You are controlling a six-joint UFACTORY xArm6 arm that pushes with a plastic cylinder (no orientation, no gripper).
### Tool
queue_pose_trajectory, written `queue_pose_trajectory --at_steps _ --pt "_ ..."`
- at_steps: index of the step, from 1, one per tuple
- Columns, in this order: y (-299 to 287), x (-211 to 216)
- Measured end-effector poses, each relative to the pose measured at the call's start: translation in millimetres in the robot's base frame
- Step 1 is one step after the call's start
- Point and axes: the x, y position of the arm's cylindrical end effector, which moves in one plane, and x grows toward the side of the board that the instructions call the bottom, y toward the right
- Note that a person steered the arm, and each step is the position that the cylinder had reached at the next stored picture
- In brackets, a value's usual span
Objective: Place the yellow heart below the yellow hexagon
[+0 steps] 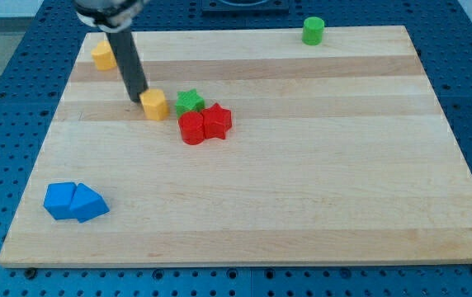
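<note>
Two yellow blocks matter here. My tip (137, 99) rests on the tabletop (302, 190), touching or just beside the left face of one yellow block (154, 105). That block lies directly to the tip's right in the view. The other yellow block (102, 55) sits above and to the left of the tip, near the tabletop's upper left corner, partly behind the rod.

No jaws are fitted: the arm ends in a plain rod, so nothing opens, closes or holds anything; contact is by pushing only.

Shape is hard to confirm at this size. The block at the tip looks six-sided, and the upper block looks like the heart, but the rod cuts off its right edge. On that judgement, the heart needs to travel down and right to a spot below the hexagon.

Just right of the block at the tip stand a green star (190, 101) and two touching red blocks (204, 124).
</note>
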Motion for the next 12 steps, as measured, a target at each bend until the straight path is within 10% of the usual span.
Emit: queue_pose_trajectory --at_steps 2,6,8,12 --pt "20.7 8.0" --pt "-35.9 -117.3" --pt "-150.6 -164.9" --pt "-75.8 -32.0"
